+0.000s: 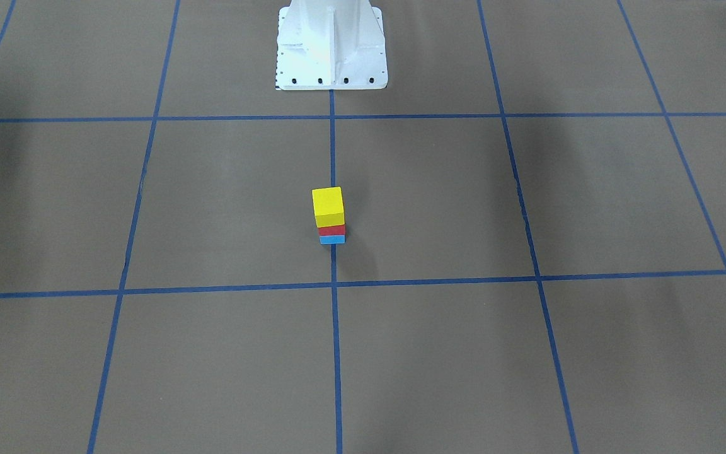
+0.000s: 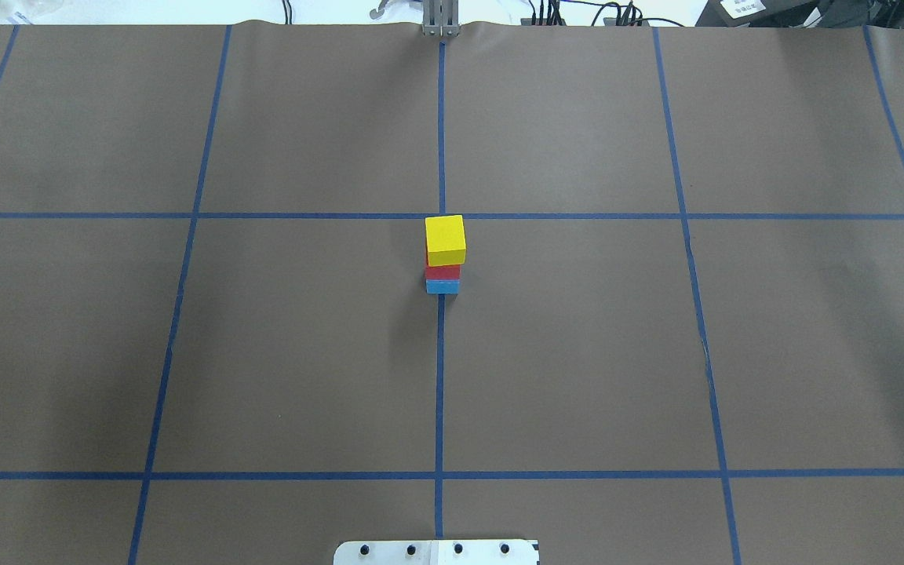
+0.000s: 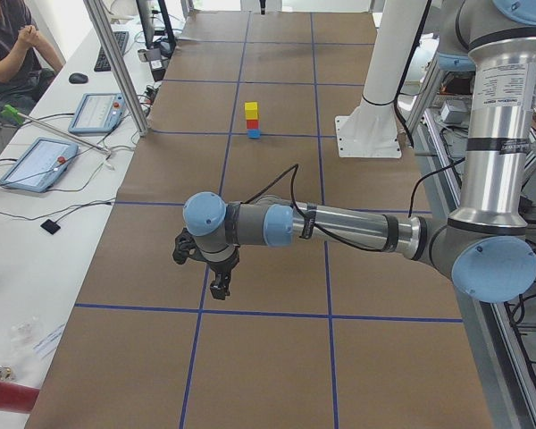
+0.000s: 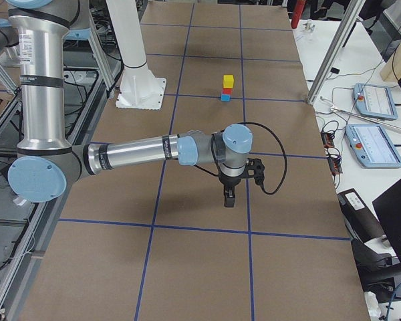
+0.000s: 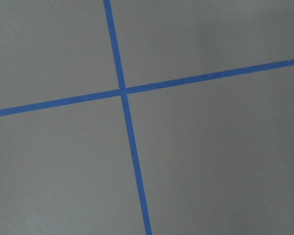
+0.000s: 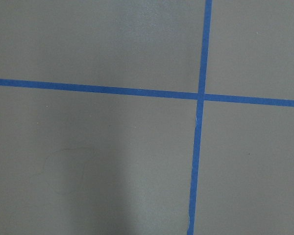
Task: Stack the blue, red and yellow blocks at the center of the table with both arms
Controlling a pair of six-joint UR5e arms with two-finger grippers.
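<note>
Brown paper covers the table [image 1: 527, 353], marked into squares by blue tape lines [image 1: 334, 328].

- Stack: blue block [image 1: 332, 239] at the bottom on the paper, red block [image 1: 331, 230] on it, yellow block [image 1: 328, 203] on top. All three touch, the stack stands upright, and the edges are roughly in line. It sits on the centre tape line, in front of the white robot base [image 1: 331, 50] and well apart from it.
- Left gripper [image 3: 218, 290]: seen only in the exterior left view, at the end of the near arm, which is stretched out low over the table. The fingers point down and hang above the paper close to a tape line. Nothing is visible between them. Whether they are spread or pressed together, I cannot tell from this angle. It is well apart from the stack.
- Right gripper [image 4: 229, 199]: seen clearly only in the exterior right view, in a similar pose, with the arm reaching out low and the fingers pointing down over the paper near a tape line. It holds no block that I can see. How far the fingers are parted, I cannot tell. It too is well apart from the stack.
- Both wrist cameras show only brown paper and a cross of blue tape, with no fingers in the picture.
- A seated person [image 3: 9, 45] is beside the table in the exterior left view.
</note>
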